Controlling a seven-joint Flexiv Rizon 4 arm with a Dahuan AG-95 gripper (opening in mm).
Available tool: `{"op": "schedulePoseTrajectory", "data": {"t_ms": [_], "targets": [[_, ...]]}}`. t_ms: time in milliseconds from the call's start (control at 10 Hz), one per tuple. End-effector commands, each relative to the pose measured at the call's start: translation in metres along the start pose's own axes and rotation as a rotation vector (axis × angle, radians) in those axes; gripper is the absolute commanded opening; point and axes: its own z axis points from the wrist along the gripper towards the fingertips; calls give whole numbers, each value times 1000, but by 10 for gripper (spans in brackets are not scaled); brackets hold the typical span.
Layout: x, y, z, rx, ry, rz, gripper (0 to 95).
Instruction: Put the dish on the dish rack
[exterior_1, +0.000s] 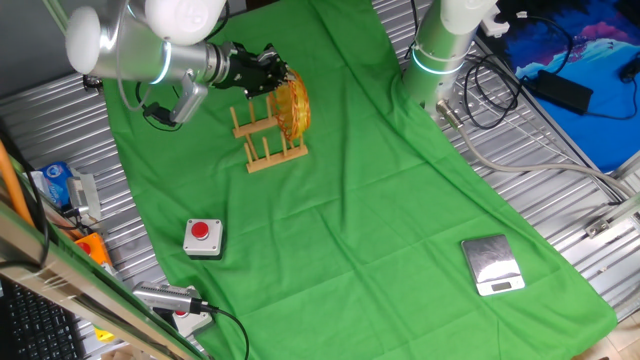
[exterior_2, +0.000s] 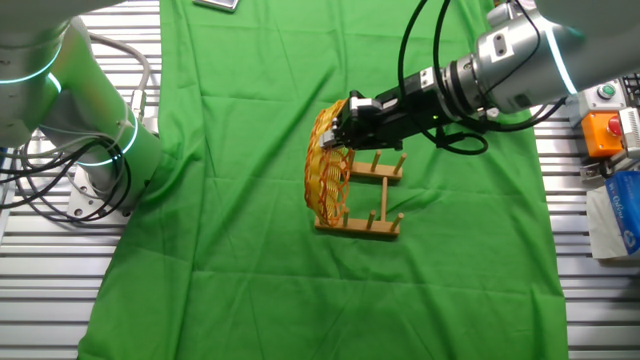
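Note:
The dish is a yellow woven wicker plate with reddish streaks. It stands on edge at the end of the dish rack, a small light-brown wooden rack with upright pegs on the green cloth. My gripper is black and sits at the dish's upper rim, its fingers closed on that rim. In the other fixed view the dish stands upright at the left end of the rack, with the gripper on its top edge. The dish's lower edge rests among the end pegs.
A red push button on a grey box and a silver scale lie on the green cloth nearer the front. A second arm's base stands at the cloth's far edge, with cables beside it. It also shows in the other fixed view.

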Motion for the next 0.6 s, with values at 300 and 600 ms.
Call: {"op": "schedulePoseTrajectory", "data": {"t_ms": [300, 600], "targets": [[0, -1, -1, -4, 3, 2, 0], [0, -1, -1, -1, 2, 7, 0]]}}
